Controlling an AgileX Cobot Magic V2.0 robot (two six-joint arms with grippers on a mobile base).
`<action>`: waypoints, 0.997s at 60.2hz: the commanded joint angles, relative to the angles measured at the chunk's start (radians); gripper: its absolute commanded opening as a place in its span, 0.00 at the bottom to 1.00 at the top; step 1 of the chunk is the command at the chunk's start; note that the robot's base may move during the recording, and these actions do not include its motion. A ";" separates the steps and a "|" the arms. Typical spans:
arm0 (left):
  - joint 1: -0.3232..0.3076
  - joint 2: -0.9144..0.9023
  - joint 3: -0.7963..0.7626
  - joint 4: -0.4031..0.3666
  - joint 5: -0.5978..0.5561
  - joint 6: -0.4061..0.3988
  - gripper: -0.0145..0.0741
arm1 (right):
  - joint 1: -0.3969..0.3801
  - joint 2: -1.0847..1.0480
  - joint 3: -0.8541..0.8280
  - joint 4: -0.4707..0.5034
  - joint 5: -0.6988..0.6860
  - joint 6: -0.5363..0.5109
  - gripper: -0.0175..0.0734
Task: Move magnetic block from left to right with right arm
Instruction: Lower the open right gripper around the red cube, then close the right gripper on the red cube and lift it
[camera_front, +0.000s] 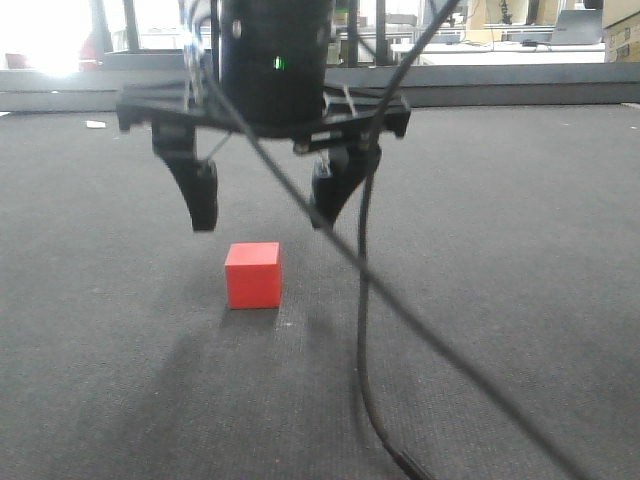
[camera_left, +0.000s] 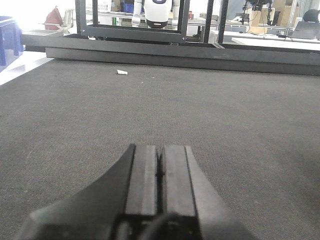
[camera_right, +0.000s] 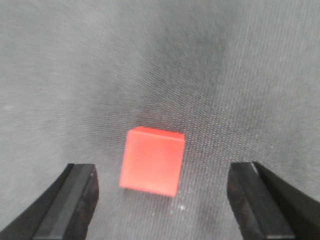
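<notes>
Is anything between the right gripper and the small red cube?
No. The right wrist view shows only bare grey carpet between the open right gripper and the small red cube.

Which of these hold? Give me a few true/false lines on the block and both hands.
1. The red block rests on the grey carpet. True.
2. The right hand is shut on the block. False: it is open, with its fingers spread wider than the block and touching neither side.
3. The left hand is shut with nothing between its fingers. True.
4. The block is tipped up on one edge. False: it sits flat on one face.
</notes>
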 joint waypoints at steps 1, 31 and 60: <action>0.001 -0.014 0.010 0.000 -0.089 -0.004 0.03 | 0.001 -0.031 -0.038 -0.032 -0.031 0.008 0.88; 0.001 -0.014 0.010 0.000 -0.089 -0.004 0.03 | 0.001 0.048 -0.038 -0.020 -0.084 0.008 0.78; 0.001 -0.014 0.010 0.000 -0.089 -0.004 0.03 | -0.022 -0.024 -0.086 -0.029 -0.010 -0.044 0.33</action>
